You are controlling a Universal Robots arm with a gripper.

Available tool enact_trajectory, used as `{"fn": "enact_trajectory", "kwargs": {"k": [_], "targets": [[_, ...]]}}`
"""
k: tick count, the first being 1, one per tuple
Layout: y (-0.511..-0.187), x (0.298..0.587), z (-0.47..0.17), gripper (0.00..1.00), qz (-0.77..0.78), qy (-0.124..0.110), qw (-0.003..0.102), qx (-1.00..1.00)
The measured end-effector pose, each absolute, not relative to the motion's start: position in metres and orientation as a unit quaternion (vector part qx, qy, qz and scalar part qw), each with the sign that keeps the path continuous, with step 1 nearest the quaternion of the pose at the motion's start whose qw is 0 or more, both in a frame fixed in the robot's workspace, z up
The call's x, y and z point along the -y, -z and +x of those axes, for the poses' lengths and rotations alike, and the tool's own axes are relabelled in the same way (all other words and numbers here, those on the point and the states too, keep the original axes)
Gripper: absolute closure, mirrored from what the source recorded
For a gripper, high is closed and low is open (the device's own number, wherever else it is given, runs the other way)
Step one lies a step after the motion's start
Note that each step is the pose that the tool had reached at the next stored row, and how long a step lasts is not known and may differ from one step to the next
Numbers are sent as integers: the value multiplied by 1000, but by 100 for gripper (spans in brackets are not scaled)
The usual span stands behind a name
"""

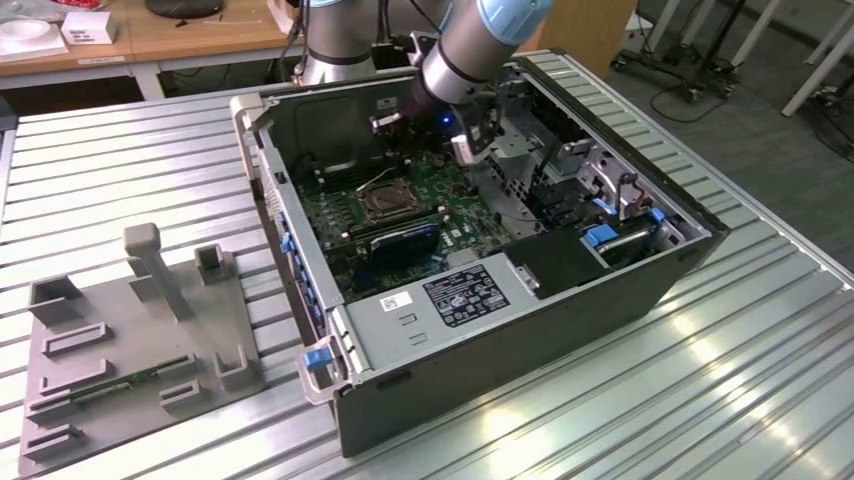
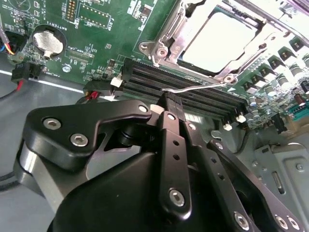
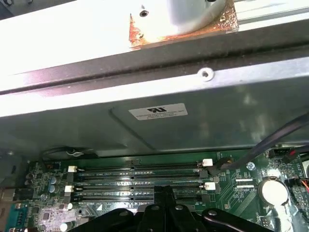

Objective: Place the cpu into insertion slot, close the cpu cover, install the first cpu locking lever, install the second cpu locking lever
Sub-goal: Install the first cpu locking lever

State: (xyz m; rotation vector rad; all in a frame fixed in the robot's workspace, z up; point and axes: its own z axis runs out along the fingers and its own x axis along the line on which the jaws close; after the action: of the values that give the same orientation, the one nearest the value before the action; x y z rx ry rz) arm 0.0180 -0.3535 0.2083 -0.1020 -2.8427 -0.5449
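Inside an open dark computer case (image 1: 587,290) on a ribbed metal tabletop (image 1: 747,380), the arm's black claw (image 2: 171,100) hangs over long black memory slots (image 2: 145,77). Its fingers are pressed together, with nothing visibly between them. A thin silvery wire lever (image 2: 193,88) runs lengthwise above the slots, its free end pointing at the claw tip just beside it. Beyond, the pale silvery square cpu (image 2: 219,38) lies flat in the metal-framed insertion slot (image 1: 378,200), bordered by the thin silvery cpu cover (image 2: 179,36). A grey moulded tray (image 1: 134,340) sits well apart, at the exterior view's left.
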Motion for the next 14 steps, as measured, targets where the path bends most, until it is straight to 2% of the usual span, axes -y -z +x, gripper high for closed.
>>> {"fn": "enact_trajectory", "kwargs": {"k": [11,14], "targets": [[-208,354,10,89,-33,187,113,975],[-208,355,10,89,-32,187,107,976]]}}
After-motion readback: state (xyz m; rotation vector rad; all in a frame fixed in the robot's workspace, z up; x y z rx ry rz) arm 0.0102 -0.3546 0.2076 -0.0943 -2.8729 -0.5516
